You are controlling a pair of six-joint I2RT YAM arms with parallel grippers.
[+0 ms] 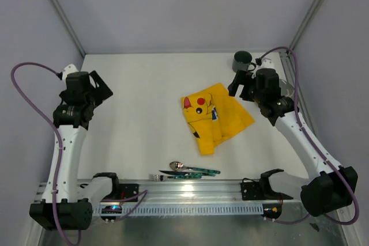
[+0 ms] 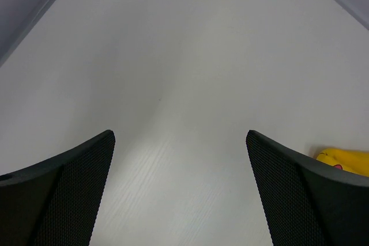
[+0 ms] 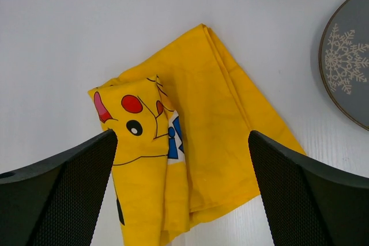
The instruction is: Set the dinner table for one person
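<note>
The dinner table [image 1: 144,125] is a wide white top. On it, right of centre, lies a folded yellow cartoon-printed cloth [image 1: 216,116]. A spoon [image 1: 177,165], a fork [image 1: 154,177] and a green-handled knife [image 1: 199,171] lie together by the near edge. A dark cup [image 1: 242,59] stands at the back right. A grey snowflake plate [image 3: 349,61] lies right of the cloth, mostly hidden under the right arm in the top view. My right gripper [image 3: 183,136] hovers open above the cloth [image 3: 196,142], holding nothing. My left gripper [image 2: 180,136] hangs open over bare table [image 2: 173,56] at the left.
Grey walls close the table in at the back and both sides. An aluminium rail [image 1: 190,191] with the arm bases runs along the near edge, just in front of the cutlery. Purple cables loop off both arms.
</note>
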